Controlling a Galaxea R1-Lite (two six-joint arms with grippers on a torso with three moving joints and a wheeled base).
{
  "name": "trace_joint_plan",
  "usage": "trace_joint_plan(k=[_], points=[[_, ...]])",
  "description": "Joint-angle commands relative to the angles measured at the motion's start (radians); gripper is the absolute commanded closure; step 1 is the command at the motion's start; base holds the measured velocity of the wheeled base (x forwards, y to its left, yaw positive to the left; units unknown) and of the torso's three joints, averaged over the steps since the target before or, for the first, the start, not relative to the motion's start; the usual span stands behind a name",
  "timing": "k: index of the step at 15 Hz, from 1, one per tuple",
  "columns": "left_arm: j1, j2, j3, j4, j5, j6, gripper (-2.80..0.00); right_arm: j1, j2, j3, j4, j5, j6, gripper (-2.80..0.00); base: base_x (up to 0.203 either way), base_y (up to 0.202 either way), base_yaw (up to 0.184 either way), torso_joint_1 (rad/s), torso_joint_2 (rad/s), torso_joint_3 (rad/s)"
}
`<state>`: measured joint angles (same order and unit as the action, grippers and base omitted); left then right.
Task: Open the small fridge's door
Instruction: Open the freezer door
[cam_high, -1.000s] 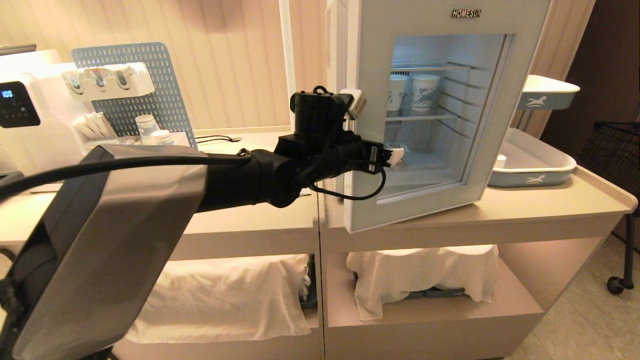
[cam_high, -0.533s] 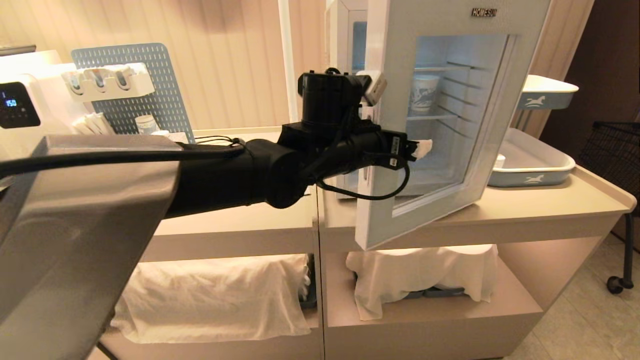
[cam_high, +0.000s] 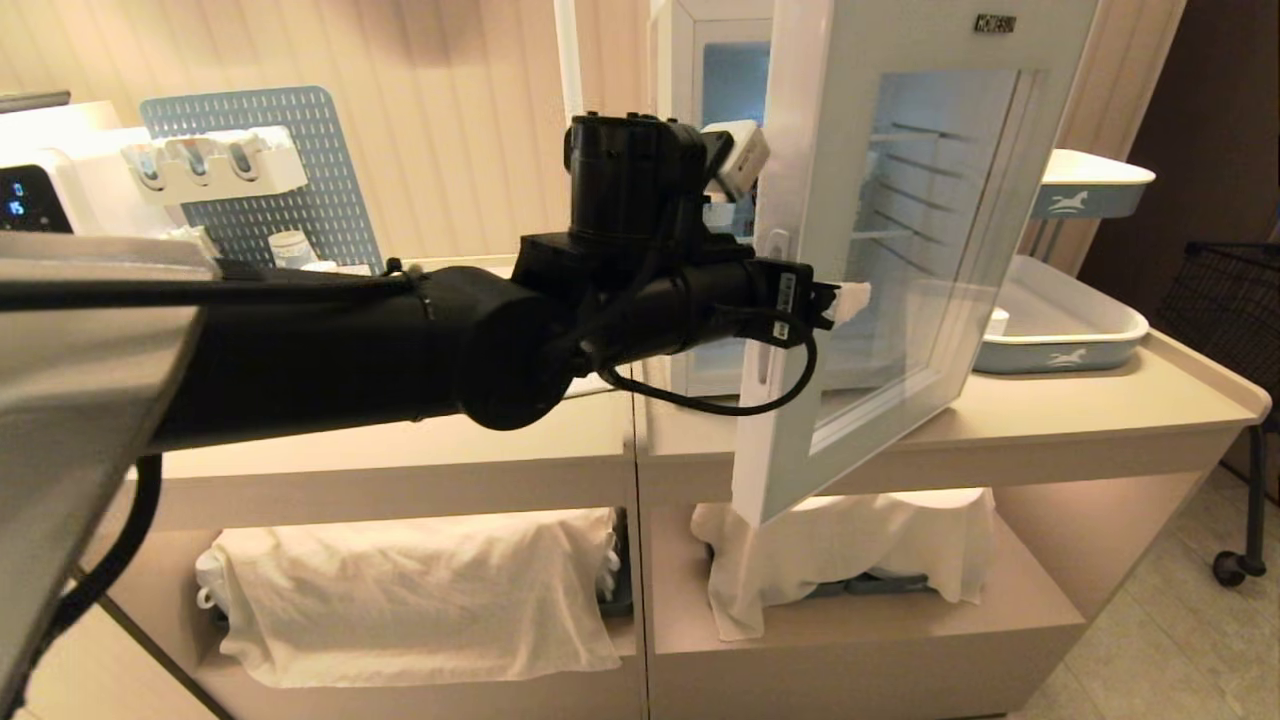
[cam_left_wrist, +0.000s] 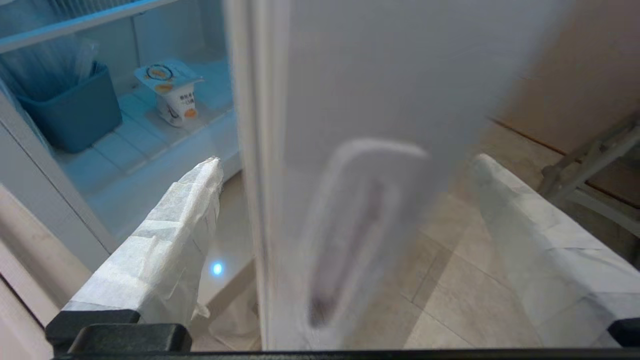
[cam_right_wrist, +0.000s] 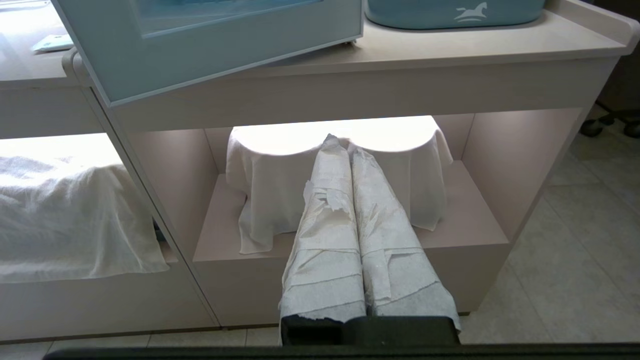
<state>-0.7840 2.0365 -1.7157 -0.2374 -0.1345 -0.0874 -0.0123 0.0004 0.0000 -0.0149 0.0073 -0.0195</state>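
The left gripper (cam_high: 815, 305) is at the free edge of the door (cam_high: 900, 250), about at the middle of its height. Its fingers (cam_left_wrist: 165, 255) are wrapped in white paper and stand wide apart, one on each side of the door's edge. The recessed handle (cam_left_wrist: 355, 240) lies between them. The fingers do not press on the panel, so the gripper holds nothing.

The door stands partly open and hangs out past the front of the counter (cam_high: 1100, 400). It is hinged on the side far from the gripper. Behind the gripper is the fridge (cam_high: 700, 60), which stands on the counter. Inside it, on the floor, are a blue bin (cam_left_wrist: 70, 110) and a small carton (cam_left_wrist: 172, 97).

Far to the gripper's left are a white dispenser (cam_high: 40, 190) and a blue pegboard (cam_high: 270, 170). Beyond the door, on the right end of the counter, lies a blue tray (cam_high: 1075, 340).

The right gripper (cam_right_wrist: 350, 150) is parked low in front of the counter. Its two wrapped fingers are pressed together, with nothing between them, and point at the white cloth (cam_right_wrist: 260, 200) on the lower shelf.
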Motion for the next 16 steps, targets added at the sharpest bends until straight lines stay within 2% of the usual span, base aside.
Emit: trace_joint_plan(k=[1, 8, 12, 16], points=[[-0.001, -0.058, 0.045, -0.002, 0.001, -0.001, -2.80, 0.000, 0.000, 0.011, 0.000, 0.000, 0.000, 0.00, 0.000, 0.000, 0.000, 0.000, 0.00, 0.000], [-0.063, -0.133, 0.117, -0.005, 0.009, -0.024, -2.80, 0.000, 0.000, 0.011, 0.000, 0.000, 0.000, 0.00, 0.000, 0.000, 0.000, 0.000, 0.00, 0.000], [-0.100, -0.198, 0.189, -0.003, 0.067, -0.030, -2.80, 0.000, 0.000, 0.011, 0.000, 0.000, 0.000, 0.00, 0.000, 0.000, 0.000, 0.000, 0.00, 0.000], [-0.153, -0.297, 0.271, 0.032, 0.087, -0.055, -2.80, 0.000, -0.001, 0.011, 0.000, 0.000, 0.000, 0.00, 0.000, 0.000, 0.000, 0.000, 0.00, 0.000]])
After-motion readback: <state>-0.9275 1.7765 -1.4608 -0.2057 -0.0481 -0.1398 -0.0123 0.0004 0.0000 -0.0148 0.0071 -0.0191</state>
